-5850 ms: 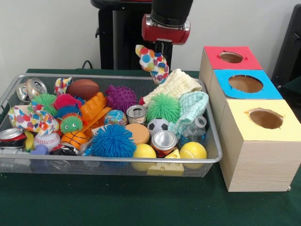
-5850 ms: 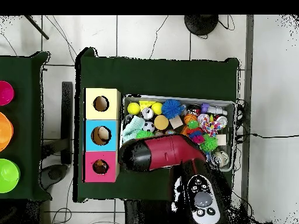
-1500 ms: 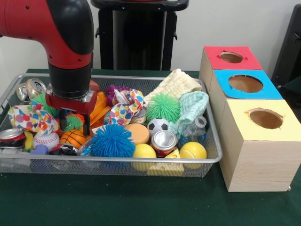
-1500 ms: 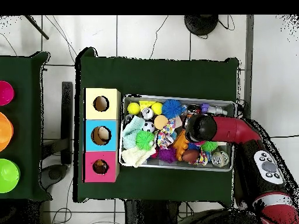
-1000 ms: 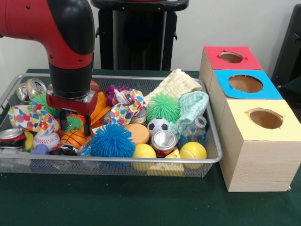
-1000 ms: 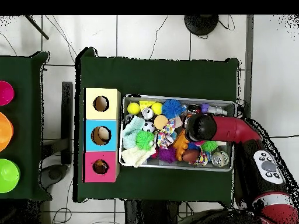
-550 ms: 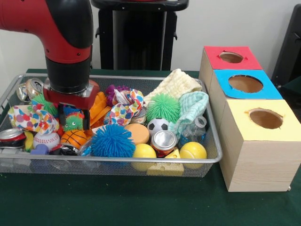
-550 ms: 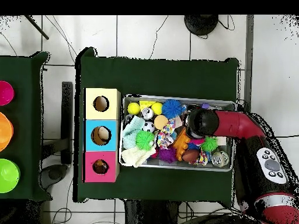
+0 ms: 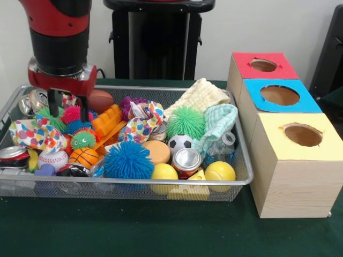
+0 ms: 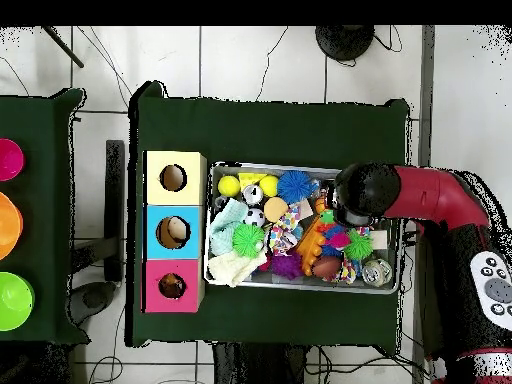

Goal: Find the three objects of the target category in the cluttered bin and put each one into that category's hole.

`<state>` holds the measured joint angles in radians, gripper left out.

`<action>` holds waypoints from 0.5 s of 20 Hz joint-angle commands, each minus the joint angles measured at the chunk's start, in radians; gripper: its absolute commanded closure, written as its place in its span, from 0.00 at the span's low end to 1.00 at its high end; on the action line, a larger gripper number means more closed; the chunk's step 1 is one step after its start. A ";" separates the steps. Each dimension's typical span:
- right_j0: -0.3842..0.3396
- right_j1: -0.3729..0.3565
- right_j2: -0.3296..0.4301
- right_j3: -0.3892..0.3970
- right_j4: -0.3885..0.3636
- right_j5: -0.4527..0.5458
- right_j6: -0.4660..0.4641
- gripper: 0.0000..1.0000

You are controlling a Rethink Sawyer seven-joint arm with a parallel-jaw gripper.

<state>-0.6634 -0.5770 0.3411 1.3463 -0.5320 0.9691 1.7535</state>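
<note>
Green spiky ball (image 9: 81,140) lies near the left end of the bin (image 9: 161,183). Judged light, soft, springy: grip across its body. End effector (image 9: 68,113) hovers above, fingers apart, empty.

A bench (image 9: 134,230) draped in dark green cloth carries everything. In the overhead view, a second green-covered bench (image 10: 40,215) stands apart at the left, with pink (image 10: 8,159), orange (image 10: 8,223) and green (image 10: 13,300) bowls along its left edge.
</note>
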 commanded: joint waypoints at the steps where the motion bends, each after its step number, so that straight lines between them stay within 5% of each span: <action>1: -0.032 0.005 0.093 -0.058 -0.027 0.072 -0.317 0.00; 10: -0.049 0.078 0.107 -0.178 -0.057 0.083 -0.384 0.00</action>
<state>-0.6937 -0.5711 0.3655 1.2512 -0.5337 0.9693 1.7214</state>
